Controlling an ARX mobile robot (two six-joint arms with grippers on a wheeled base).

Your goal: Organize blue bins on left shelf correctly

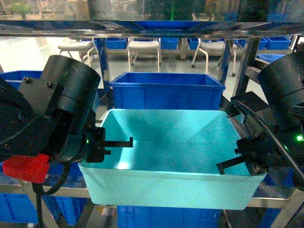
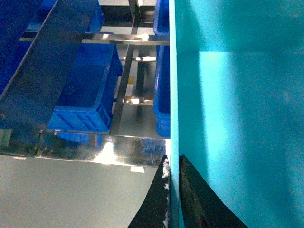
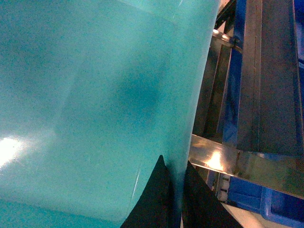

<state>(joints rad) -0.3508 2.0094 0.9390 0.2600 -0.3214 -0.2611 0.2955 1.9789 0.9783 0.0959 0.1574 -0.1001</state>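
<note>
Item 1, far left: your left gripper [image 1: 110,146] is clamped on the left wall of the turquoise bin [image 1: 171,156], one finger inside and one outside.

Item 2, centre: the turquoise bin is held between both arms at the front of the left shelf [image 1: 142,32], just ahead of a darker royal-blue crate [image 1: 166,90]. The head view does not settle whether its base rests on the front beam or hangs clear of it. Judged from this, the carry is well along, but you have not yet seated the bin in its lane. Pushing it in and letting go is what is left.

Item 3, right: your right gripper [image 1: 239,159] is closed over the bin's right wall in the same manner.

Item 4, views compared:
- The head view alone gives you both arms, the whole bin and the crate behind it.
- The left wrist view confirms the pinch, with fingers [image 2: 154,204] hugging both sides of the wall. It also shows steel rails [image 2: 128,80] and further blue crates below.
- The right wrist view shows its fingers [image 3: 152,199] astride the glossy wall, with a bright shelf beam [image 3: 228,161] just beside.
</note>
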